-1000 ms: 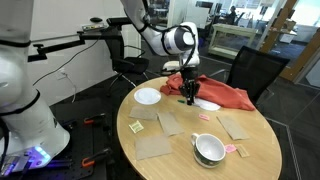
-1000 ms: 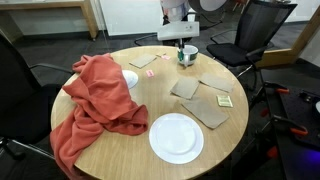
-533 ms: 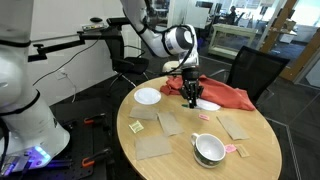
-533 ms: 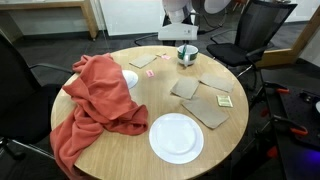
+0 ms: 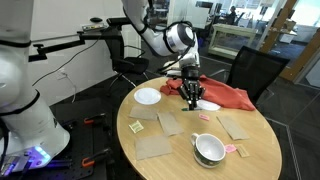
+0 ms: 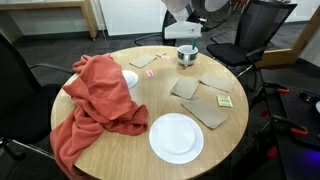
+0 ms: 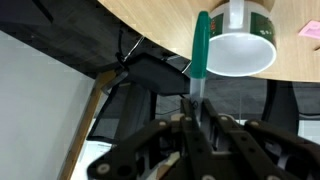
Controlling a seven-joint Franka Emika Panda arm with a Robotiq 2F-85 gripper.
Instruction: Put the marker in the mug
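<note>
Above the round wooden table, held clear of its surface: claw, closed on the marker.

- Marker: green cap, whitish-grey barrel, gripped at its lower part between the two fingers and running crosswise to them. It is off the table. In the wrist view its far end lies just beside the rim of the mug and is not inside it.
- Mug: white, wide and squat, upright on the table near the edge. A pink packet lies just beside it.
- Red cloth: crumpled, spread over one side of the table and hanging off its edge.
- Large white plate: flat on the table, beside the cloth.
- Small white plate: near the table edge.
- Brown mats: several, lying flat between the mug and the plates.
- Yellow packet: flat on the table, near one mat.
</note>
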